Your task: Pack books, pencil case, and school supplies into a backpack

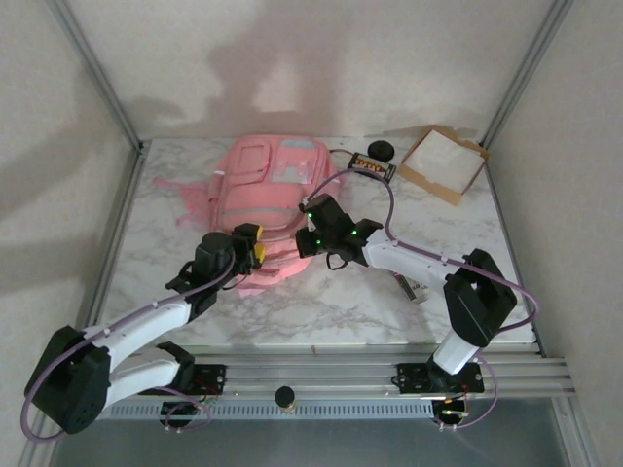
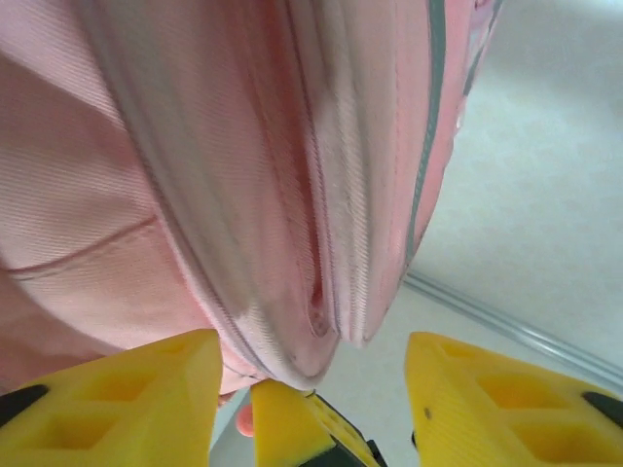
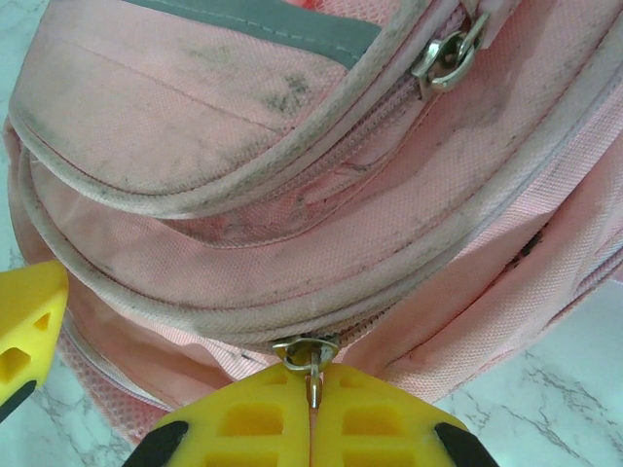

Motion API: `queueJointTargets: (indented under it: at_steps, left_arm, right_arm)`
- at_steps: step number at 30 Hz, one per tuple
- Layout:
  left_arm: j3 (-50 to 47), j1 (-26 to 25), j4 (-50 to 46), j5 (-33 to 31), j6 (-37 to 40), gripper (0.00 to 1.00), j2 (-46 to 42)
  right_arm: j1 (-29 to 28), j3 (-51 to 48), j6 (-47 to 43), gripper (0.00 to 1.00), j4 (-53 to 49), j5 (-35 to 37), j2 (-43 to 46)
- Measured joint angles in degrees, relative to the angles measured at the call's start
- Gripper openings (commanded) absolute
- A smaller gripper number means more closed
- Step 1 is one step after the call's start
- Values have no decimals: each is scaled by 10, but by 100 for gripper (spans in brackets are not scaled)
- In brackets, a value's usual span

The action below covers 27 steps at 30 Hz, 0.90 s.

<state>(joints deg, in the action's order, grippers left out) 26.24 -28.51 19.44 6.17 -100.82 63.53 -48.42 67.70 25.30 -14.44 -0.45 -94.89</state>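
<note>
**Item 1: left gripper** [image 1: 256, 243]. Sits at the 7 o'clock edge of the backpack [image 1: 265, 180]. The yellow jaws stand apart. In its wrist view a rounded pink fold of the pack hangs between them, with the pale enclosure wall showing beside the right-hand finger [image 2: 506, 399].

**Item 2: right gripper** [image 3: 311, 389]. Sits at the pack's 4 o'clock edge. The jaws are together, pinched on a metal zipper pull [image 3: 310, 358] on the nearest zip line.

**Item 3: backpack.**
- Pink fabric, lying flat on the marble table [image 1: 331, 302], left of centre toward 11 o'clock.
- Front pockets face up and the straps trail toward 9 o'clock.
- The top view gives the whole outline and the pale panel on the pocket.
- The right wrist view adds grey scuff marks across the pocket faces, a grey-blue band [image 3: 273, 19] at 12 o'clock and a second metal pull [image 3: 443, 53] at 1 o'clock.
- The left wrist view adds ribbed weave and grey piping.

**Item 4: far edge, 1 o'clock.**
- Black rectangular item with orange marks [image 1: 372, 168].
- Black round object [image 1: 380, 150].
- Cardboard tray with a white inside [image 1: 443, 163].
</note>
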Motion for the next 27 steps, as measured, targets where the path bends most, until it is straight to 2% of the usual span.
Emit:
queueJointTargets:
  at_steps: [10, 13, 17, 23, 27]
  left_arm:
    - [24, -18, 27, 3, -30, 26, 100]
    - [33, -18, 26, 4, -29, 11, 118]
    - [39, -18, 25, 6, -27, 0, 130]
    - [40, -17, 17, 4, -19, 0, 124]
    - [40, -12, -8, 2, -1, 0, 99]
  right_arm:
    - [0, 0, 0, 0, 1, 4, -9]
    - [0, 0, 0, 0, 1, 7, -11]
    - [0, 0, -1, 0, -2, 14, -13]
    - [5, 0, -7, 0, -10, 28, -13]
    - [33, 0, -23, 0, -16, 28, -12]
